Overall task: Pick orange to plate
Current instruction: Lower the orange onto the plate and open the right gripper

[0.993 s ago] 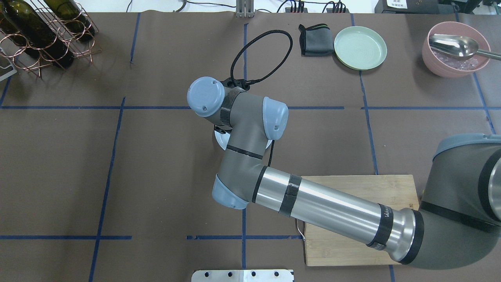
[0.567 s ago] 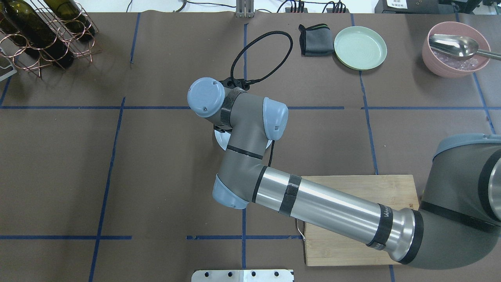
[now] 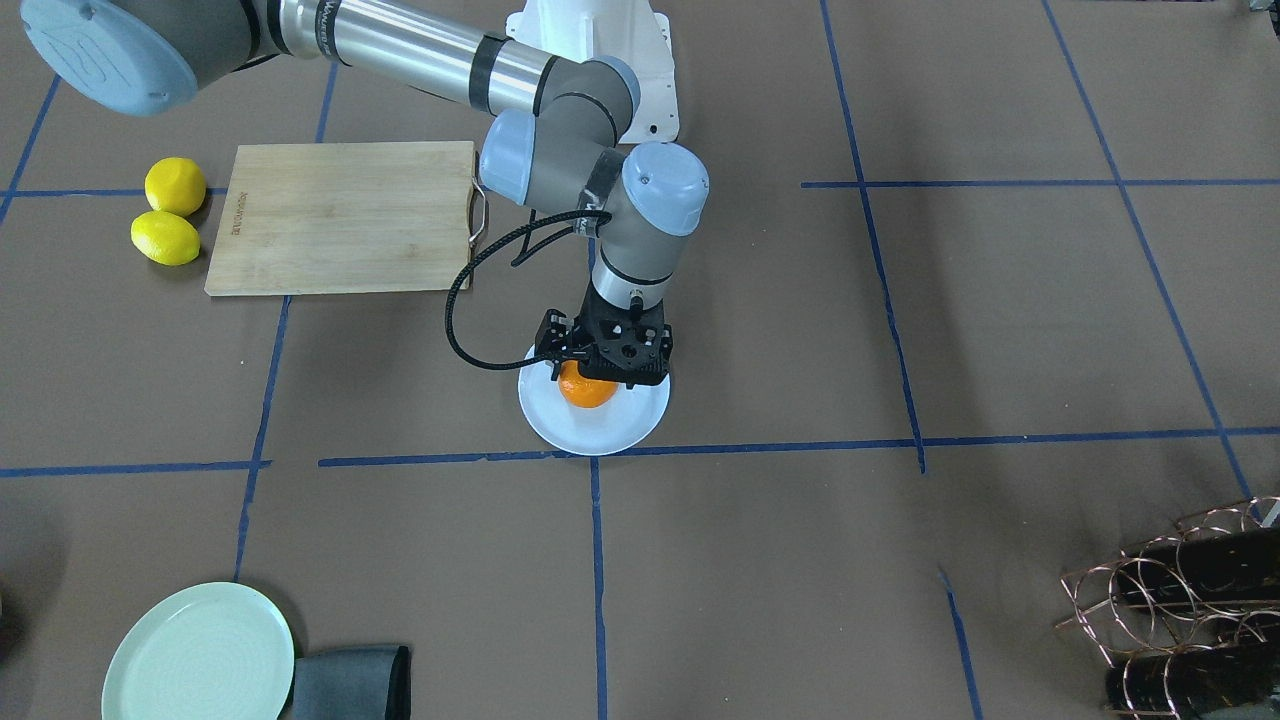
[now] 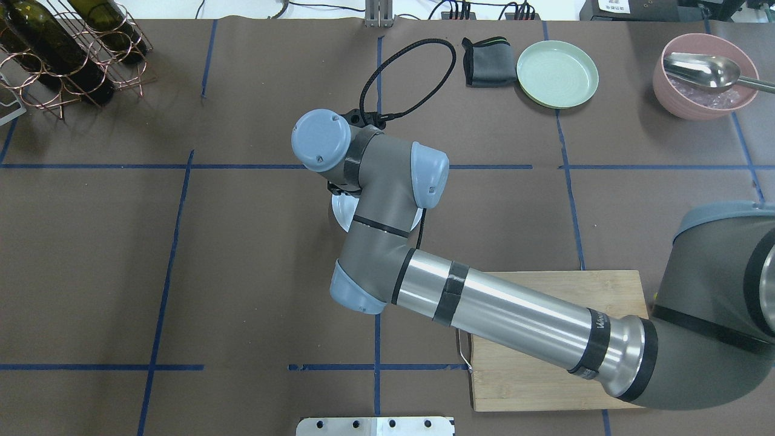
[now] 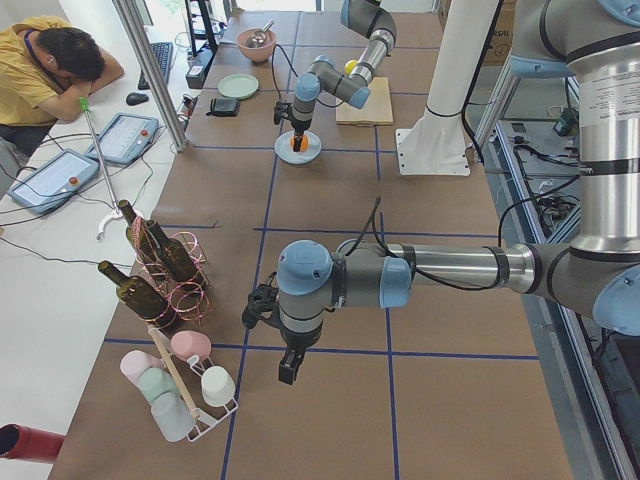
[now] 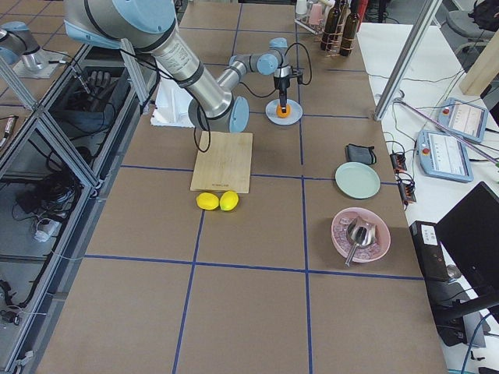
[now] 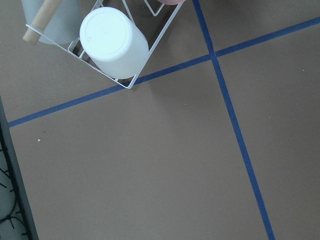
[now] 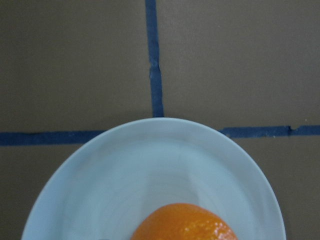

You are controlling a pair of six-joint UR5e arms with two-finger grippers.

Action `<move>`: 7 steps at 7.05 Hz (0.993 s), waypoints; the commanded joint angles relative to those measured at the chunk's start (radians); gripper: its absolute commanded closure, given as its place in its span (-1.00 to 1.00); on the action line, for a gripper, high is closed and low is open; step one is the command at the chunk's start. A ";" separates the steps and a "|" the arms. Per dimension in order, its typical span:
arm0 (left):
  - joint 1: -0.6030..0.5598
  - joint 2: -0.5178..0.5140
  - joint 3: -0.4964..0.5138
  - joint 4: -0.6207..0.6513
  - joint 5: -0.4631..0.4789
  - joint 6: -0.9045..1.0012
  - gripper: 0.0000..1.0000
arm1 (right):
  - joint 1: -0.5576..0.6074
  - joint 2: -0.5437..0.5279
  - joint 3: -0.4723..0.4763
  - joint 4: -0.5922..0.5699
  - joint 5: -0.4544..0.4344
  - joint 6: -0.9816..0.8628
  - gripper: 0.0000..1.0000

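The orange (image 3: 587, 391) lies on the pale bluish-white plate (image 3: 600, 430) in the middle of the table. My right gripper (image 3: 603, 368) hangs straight down just over the fruit, open, its fingers hidden behind its black body. The right wrist view shows the orange (image 8: 185, 225) at the bottom edge, resting on the plate (image 8: 150, 170). From overhead the arm covers the fruit and only a sliver of plate (image 4: 339, 213) shows. My left gripper (image 5: 288, 372) hangs high over bare table far from the plate; I cannot tell whether it is open or shut.
Two lemons (image 3: 170, 212) lie beside a wooden cutting board (image 3: 345, 215). A mint-green plate (image 3: 198, 655) and a dark cloth (image 3: 350, 682) sit on the operators' side, near a pink bowl with a scoop (image 4: 705, 75). A wine rack (image 4: 66, 48) and a cup rack (image 5: 175, 385) stand on my left.
The right arm's wrist has shifted a little away from the robot and upward over the plate after holding still. The plate has stayed in place.
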 commanded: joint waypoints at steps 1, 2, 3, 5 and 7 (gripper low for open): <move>0.000 0.000 0.005 0.003 -0.002 -0.001 -1.00 | 0.119 -0.003 0.057 -0.010 0.115 -0.125 -1.00; 0.000 0.000 0.003 0.005 -0.002 -0.002 -1.00 | 0.189 -0.024 0.083 -0.046 0.182 -0.259 -1.00; 0.001 -0.003 0.008 0.008 -0.002 -0.012 -1.00 | 0.258 -0.105 0.158 -0.085 0.227 -0.419 -1.00; 0.001 -0.004 0.020 0.058 -0.102 -0.018 -1.00 | 0.418 -0.374 0.402 -0.091 0.342 -0.722 -1.00; 0.006 -0.009 0.008 0.057 -0.123 -0.098 -1.00 | 0.612 -0.516 0.507 -0.193 0.416 -1.061 -1.00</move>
